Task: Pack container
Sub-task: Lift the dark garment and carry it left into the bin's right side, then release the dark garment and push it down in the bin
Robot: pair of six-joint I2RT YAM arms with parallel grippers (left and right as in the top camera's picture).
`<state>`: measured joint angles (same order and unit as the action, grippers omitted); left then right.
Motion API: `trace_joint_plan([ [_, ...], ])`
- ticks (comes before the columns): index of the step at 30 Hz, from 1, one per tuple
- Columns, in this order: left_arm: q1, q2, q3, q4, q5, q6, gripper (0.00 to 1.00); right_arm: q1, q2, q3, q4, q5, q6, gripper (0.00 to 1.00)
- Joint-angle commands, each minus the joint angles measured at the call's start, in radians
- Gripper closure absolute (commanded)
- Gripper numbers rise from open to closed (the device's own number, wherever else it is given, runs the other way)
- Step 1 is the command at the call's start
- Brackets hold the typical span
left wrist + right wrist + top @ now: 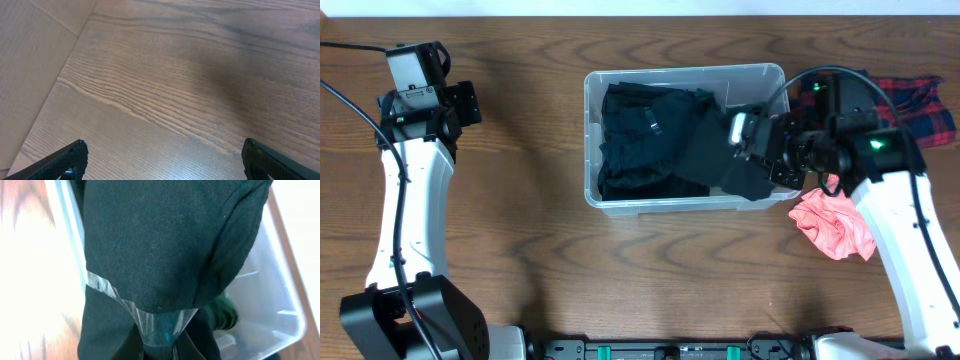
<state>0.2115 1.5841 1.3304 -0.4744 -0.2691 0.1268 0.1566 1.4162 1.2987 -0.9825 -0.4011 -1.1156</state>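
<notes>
The clear container (685, 72) stands at the middle of the table and holds folded black clothes (645, 140). My right gripper (752, 150) is at the container's right end, shut on a dark garment (745, 178) that drapes over the near right rim. In the right wrist view the dark garment (165, 245) fills the frame, bunches between my jaws (160, 340), and hangs across the container wall (280, 280). My left gripper (460, 100) is far to the left; in the left wrist view it is open (165, 150) over bare wood.
A pink cloth (832, 225) lies on the table to the right of the container, under my right arm. A red plaid cloth (920, 105) lies at the far right. The table's left edge runs close to my left gripper.
</notes>
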Motion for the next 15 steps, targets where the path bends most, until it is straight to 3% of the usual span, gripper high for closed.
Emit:
trace_joint_plan([
  [1, 0.002, 0.004, 0.001, -0.004, -0.012, -0.009, 0.02, 0.015, 0.039, 0.014, -0.016, 0.103, -0.061, 0.99],
  [15, 0.002, 0.004, 0.001, -0.004, -0.012, -0.009, 0.02, 0.015, 0.207, 0.014, -0.01, 0.118, -0.106, 0.99],
])
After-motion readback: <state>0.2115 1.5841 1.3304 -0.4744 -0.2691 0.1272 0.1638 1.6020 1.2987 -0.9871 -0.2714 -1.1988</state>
